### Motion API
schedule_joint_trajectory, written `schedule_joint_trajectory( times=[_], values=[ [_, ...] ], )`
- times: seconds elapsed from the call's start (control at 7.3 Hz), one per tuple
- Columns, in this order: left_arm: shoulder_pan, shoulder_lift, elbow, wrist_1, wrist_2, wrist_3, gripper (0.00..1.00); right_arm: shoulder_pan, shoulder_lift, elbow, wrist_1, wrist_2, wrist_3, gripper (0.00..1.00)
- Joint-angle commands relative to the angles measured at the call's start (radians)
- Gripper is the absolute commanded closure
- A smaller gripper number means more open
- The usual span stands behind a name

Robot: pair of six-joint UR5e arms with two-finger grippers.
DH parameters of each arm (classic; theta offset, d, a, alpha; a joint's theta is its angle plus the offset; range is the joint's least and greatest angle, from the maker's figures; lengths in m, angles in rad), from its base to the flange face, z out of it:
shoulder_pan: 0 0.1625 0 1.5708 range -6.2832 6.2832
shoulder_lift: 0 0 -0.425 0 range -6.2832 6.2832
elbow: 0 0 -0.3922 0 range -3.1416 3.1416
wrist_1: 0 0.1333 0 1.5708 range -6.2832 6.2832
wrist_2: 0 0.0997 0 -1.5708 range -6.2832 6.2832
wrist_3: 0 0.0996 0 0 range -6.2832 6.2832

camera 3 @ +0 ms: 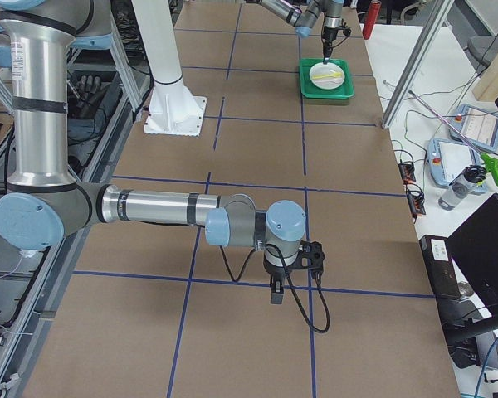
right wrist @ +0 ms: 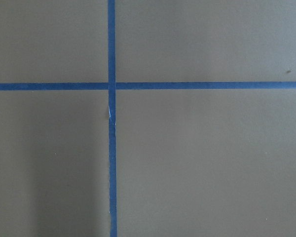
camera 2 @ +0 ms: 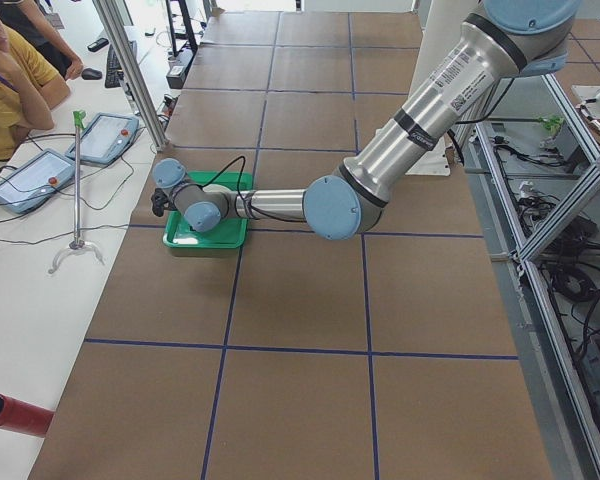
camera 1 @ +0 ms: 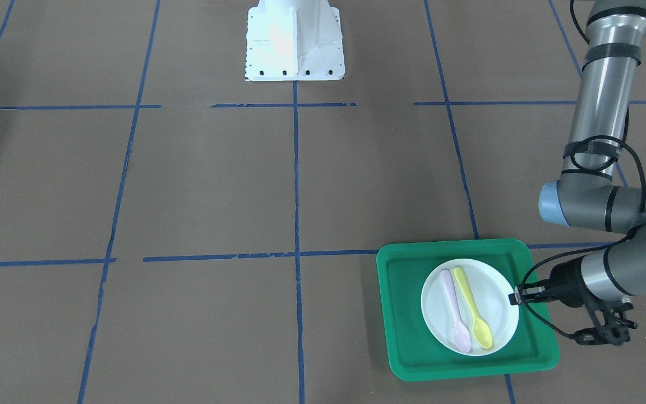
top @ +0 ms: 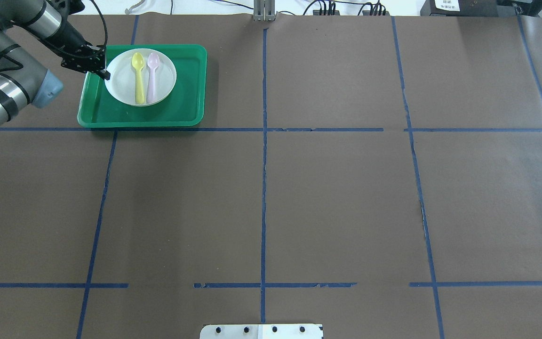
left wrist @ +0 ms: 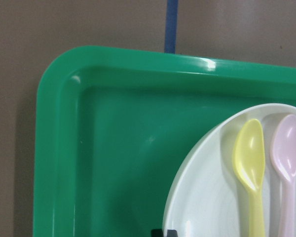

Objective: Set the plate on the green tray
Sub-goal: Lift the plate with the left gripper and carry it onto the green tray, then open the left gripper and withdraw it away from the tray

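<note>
- Plate is held by its rim over the green tray in the front-facing view. The tray stands on the bench, near the corner where the operators' edge meets the end on the robot's left.
- A yellow spoon and a pink spoon lie side by side on the plate, their bowls toward the operators' edge.
- The left gripper reaches in from the left end of the bench to the rim of the plate. Its jaws are almost together with the rim between them, so they seem to pinch it.
- In the overhead view the plate sits closer to the tray's rim on the operators' side than to the rim on the robot's side. The jaws meet the plate on its side toward the left end of the bench.
- In the exterior left view the near arm stretches across the bench to the tray, and its wrist covers the plate. An operator in yellow sits beyond the operators' edge.
- In the exterior right view the right gripper hangs low over the bench near the right end, well apart from the tray. I cannot tell how its jaws stand.
- The left wrist view shows one rounded corner of the tray, a part of the plate and both spoon bowls. Two dark fingertips show at the bottom edge, at the rim of the plate.
- The right wrist view shows the brown bench with two lines of blue tape crossing.
</note>
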Motion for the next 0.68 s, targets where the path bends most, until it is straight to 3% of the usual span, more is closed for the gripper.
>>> schedule_joint_trajectory(
  times=[0.0,0.14,0.41,0.55],
  values=[
    [0.004,0.006,-0.038,0.004,0.009,-0.02,0.0,0.0,0.0,-0.001,0.0,0.0,0.0,0.0],
    [0.001,0.046,-0.134,0.066,0.009,-0.023,0.0,0.0,0.0,-0.001,0.0,0.0,0.0,0.0],
    [-0.047,0.202,-0.457,0.316,0.01,-0.003,0.0,0.0,0.0,-0.001,0.0,0.0,0.0,0.0],
    [-0.062,0.271,-0.574,0.379,0.01,0.044,0.0,0.0,0.0,-0.001,-0.001,0.0,0.0,0.0]
  ],
)
